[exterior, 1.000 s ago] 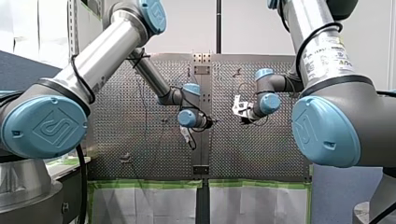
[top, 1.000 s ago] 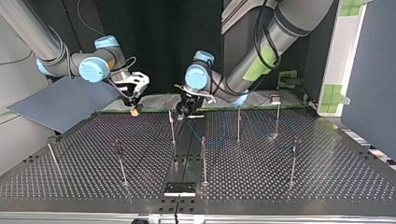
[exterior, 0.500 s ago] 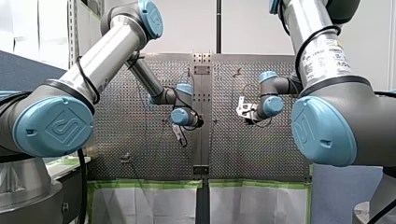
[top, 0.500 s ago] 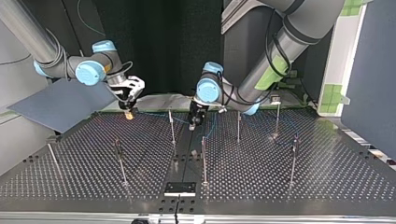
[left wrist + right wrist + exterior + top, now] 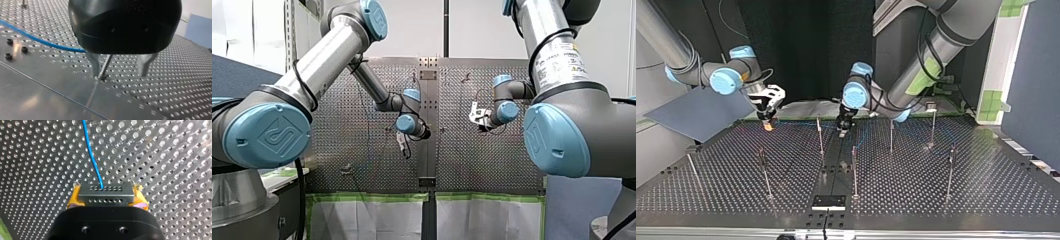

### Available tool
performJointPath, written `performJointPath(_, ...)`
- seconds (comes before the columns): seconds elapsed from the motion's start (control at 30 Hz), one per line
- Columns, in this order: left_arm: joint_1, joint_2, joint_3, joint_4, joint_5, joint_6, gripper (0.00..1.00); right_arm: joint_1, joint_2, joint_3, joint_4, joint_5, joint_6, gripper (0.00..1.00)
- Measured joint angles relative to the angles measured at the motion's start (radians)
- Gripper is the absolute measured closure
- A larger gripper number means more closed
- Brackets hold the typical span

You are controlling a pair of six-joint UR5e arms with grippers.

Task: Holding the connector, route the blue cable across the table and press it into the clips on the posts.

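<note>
Stretching ahead of right claw [image 5: 106,195]: blue cable [image 5: 91,155]

pale wall [image 5: 482,30] beyond perforated table [image 5: 492,165], green tape [image 5: 372,197] along edge; top view: dark curtain [image 5: 806,50], blue-grey panel [image 5: 701,112].

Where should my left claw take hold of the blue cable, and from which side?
Likely the straight stretch of the blue cable beside the open left claw, coming down from above to straddle it. It is thin and runs low along the table, so a sideways approach would find little to pinch.
</note>
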Motion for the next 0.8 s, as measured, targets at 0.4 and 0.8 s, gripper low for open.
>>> performJointPath(0.4, -0.053, 0.078, -0.009, -0.104, -0.098, 0.051, 0.0, -0.004, -0.001, -0.002, 0.02, 0.004, -0.003, 1.0)
performJointPath(0.8, -0.166, 0.108, -0.018, -0.219, -0.207, 0.086, 0.0, -0.014, -0.002, -0.003, 0.021, 0.001, -0.003, 1.0)
